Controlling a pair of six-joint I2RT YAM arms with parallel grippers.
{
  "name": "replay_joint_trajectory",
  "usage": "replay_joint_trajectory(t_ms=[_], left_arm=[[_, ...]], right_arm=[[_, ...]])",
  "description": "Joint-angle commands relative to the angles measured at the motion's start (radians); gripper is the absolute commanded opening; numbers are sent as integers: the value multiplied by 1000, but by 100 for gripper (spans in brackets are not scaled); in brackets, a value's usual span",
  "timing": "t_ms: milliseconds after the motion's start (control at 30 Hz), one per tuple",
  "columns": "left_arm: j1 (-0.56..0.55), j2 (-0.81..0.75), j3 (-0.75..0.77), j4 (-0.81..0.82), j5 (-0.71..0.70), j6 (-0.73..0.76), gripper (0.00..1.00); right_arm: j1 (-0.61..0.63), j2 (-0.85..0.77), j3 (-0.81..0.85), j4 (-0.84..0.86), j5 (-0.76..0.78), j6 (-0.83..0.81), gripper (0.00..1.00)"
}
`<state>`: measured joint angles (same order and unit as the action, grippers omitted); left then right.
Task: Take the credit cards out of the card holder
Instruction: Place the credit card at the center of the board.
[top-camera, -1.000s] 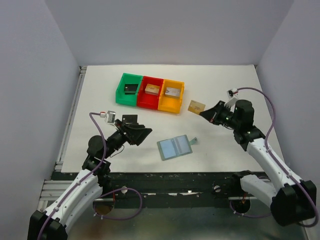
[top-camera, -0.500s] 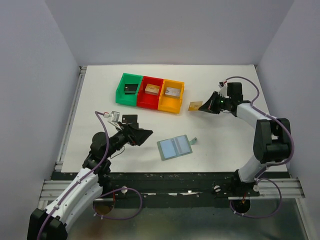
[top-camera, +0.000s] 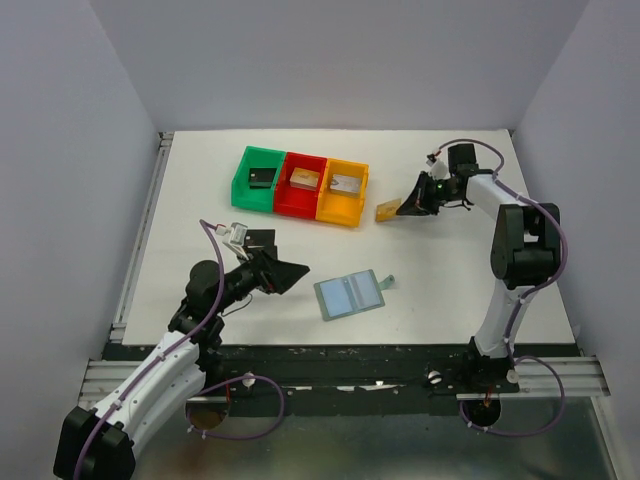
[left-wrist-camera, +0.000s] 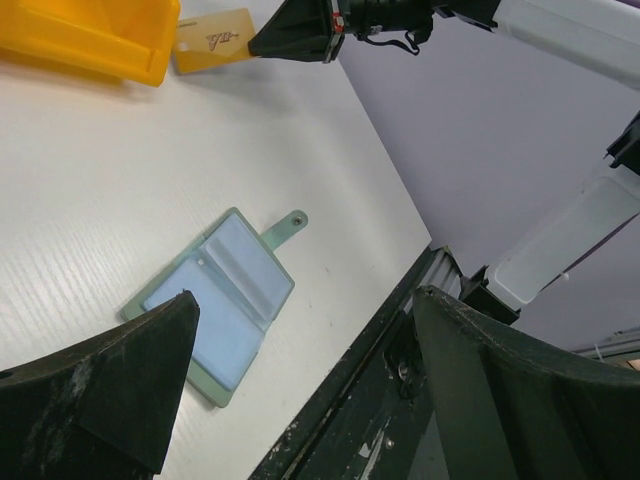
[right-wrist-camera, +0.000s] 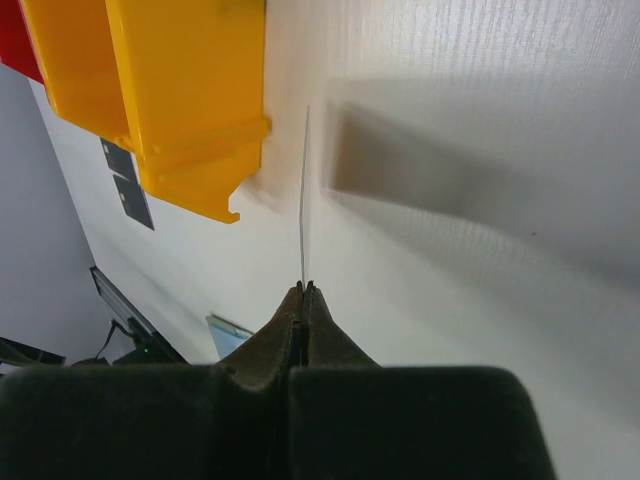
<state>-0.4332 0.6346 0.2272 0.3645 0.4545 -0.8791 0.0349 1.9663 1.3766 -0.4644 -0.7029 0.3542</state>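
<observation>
The card holder (top-camera: 349, 294) lies open and flat on the white worktop (top-camera: 450, 280), near the front edge, with its blue pockets facing up. A gold card (top-camera: 389, 210) is up by the end of the orange bin (top-camera: 338, 212). The right end effector (top-camera: 408, 207) pinches it tight by one edge. The left end effector (top-camera: 285, 270) hangs wide open with nothing in it, just left of the holder. Black cards (top-camera: 261, 238) lie behind it. A red bin (top-camera: 297, 207) and a green bin (top-camera: 250, 200) sit in a row with the orange one. Plain pale walls (top-camera: 330, 60) stand all around.
</observation>
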Motion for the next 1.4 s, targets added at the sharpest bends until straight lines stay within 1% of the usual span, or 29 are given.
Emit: replay_joint_trajectory(t_ms=[0, 267, 467, 600, 767, 800, 867, 933, 967, 1100, 1233, 1300, 1367], left_arm=[[4, -3, 1, 16, 32, 5, 99], [2, -9, 0, 4, 38, 12, 99], [2, -1, 1, 4, 33, 15, 99], [2, 7, 4, -2, 36, 17, 99], [1, 5, 6, -9, 35, 17, 99], [2, 5, 6, -10, 36, 19, 99], [2, 4, 6, -13, 33, 19, 99], [2, 0, 9, -19, 32, 20, 99], [2, -1, 9, -22, 29, 23, 99], [2, -4, 14, -36, 16, 26, 99], [2, -3, 23, -74, -34, 25, 99], [1, 13, 37, -119, -83, 20, 99], [-2, 60, 75, -197, -120, 38, 99]], right_arm=[[-15, 49, 84, -163, -18, -90, 0], [-27, 115, 145, -259, -4, -145, 0], [-27, 134, 157, -270, -10, -150, 0], [-29, 134, 154, -270, -6, -149, 11], [-27, 131, 148, -270, 8, -146, 18], [-53, 129, 147, -270, 14, -146, 20], [-61, 121, 142, -269, 26, -139, 24], [-69, 106, 133, -258, 28, -130, 30], [-73, 97, 125, -255, 54, -124, 33], [-99, 34, 76, -220, 91, -107, 38], [-84, -148, -45, -90, 134, -22, 39], [-40, -263, -129, -30, 193, -6, 39], [52, -366, -183, -37, 305, -23, 41]])
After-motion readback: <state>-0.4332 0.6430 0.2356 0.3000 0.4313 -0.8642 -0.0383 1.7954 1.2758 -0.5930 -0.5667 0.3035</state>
